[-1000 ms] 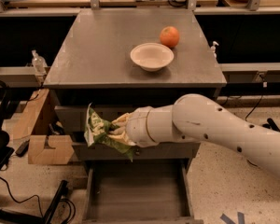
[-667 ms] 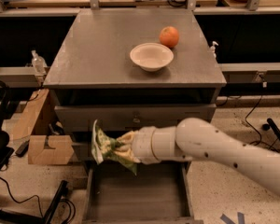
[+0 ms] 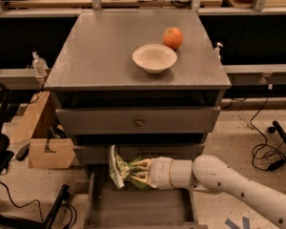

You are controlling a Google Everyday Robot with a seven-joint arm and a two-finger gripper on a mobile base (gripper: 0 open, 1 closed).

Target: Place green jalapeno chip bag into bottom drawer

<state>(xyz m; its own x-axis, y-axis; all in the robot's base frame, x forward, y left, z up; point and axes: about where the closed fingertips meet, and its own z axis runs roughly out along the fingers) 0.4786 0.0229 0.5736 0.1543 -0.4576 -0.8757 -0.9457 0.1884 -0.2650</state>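
The white arm's two-finger gripper [image 3: 136, 173] hangs clenched on the crinkly green-and-pale foil jalapeno chip bag [image 3: 117, 167], just above the open grey bottom drawer [image 3: 143, 208], towards its left. The bag looks light, soft and slippery, so pinching its crumpled middle seems safest.

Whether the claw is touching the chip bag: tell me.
Touching. The camera view shows the claw clamped on the chip bag, holding it above the open bottom drawer.

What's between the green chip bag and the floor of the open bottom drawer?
Nothing. In the camera view the gripper holds the green jalapeno chip bag above the open bottom drawer, and the grey floor beneath it is bare.
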